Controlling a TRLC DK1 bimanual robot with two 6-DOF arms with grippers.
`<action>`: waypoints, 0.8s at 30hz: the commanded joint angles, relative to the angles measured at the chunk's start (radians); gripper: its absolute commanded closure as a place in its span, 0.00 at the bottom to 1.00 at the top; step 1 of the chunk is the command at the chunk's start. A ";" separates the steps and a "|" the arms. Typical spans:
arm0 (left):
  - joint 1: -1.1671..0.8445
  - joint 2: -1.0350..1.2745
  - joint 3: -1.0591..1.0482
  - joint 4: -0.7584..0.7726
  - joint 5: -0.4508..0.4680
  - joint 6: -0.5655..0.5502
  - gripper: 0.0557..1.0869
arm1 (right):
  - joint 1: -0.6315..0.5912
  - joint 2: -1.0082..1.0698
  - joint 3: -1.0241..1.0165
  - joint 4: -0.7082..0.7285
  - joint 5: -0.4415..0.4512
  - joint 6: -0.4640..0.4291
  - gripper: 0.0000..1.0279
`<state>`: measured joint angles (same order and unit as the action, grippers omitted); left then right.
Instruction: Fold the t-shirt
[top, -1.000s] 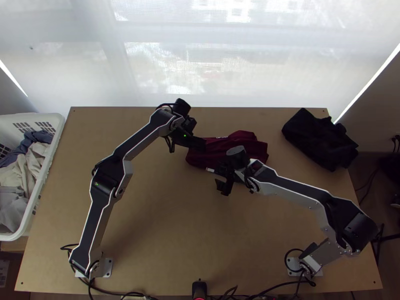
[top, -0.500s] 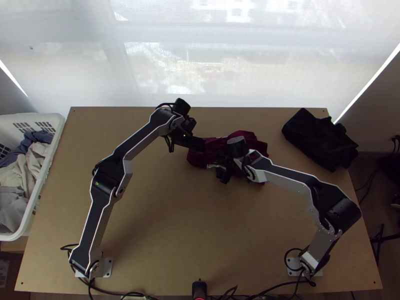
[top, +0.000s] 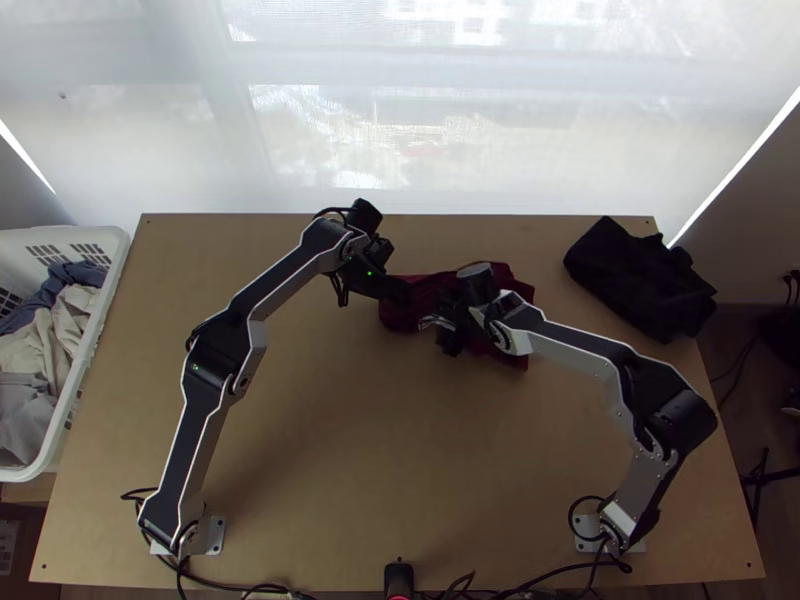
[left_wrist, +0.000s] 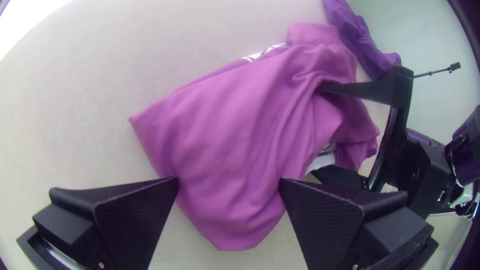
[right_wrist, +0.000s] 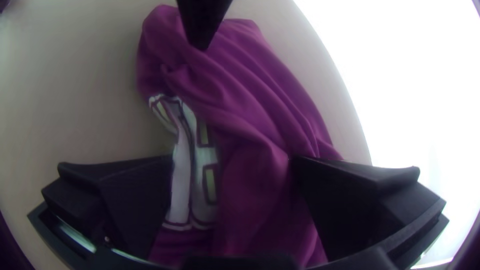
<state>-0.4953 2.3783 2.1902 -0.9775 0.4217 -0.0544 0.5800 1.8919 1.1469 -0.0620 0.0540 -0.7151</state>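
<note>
Top view, near edge: small black device (top: 398, 578) at the bench's (top: 300, 450) near edge, between the two arm bases.
Right gripper (top: 435, 322): reaches in over the near side of the t-shirt; jaws spread wide, with cloth and part of the white print (right_wrist: 182, 190) between them in the right wrist view; cannot tell whether pressed into the cloth.
T-shirt (top: 400, 318): dark red, lies bunched past the bench's middle; runs in loose creases, with one corner drawn to a point in the left wrist view.
Left gripper (top: 398, 290): hangs over the shirt's left end; jaws well apart, clamped on nothing.
White basket (top: 92, 350): beside the bench's left edge, holding grey, beige and blue clothes (top: 45, 340).
Black cloth (top: 640, 280): crumpled at the far right corner.
Pale blind (top: 300, 120): beyond the far edge, bright with daylight.
</note>
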 joint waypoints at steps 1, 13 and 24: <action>0.003 0.004 0.000 -0.018 0.000 0.005 0.05 | 0.038 -0.151 -0.119 0.014 -0.005 0.032 0.05; -0.011 0.013 0.002 -0.018 0.000 0.005 0.05 | 0.049 -0.237 -0.286 0.205 0.012 -0.015 0.05; -0.009 0.005 0.000 -0.036 0.000 0.005 0.05 | 0.023 -0.123 -0.273 0.283 0.018 -0.066 0.05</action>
<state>-0.5049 2.3878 2.1918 -1.0046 0.4213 -0.0483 0.6197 1.7092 0.8745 0.1665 0.0647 -0.7509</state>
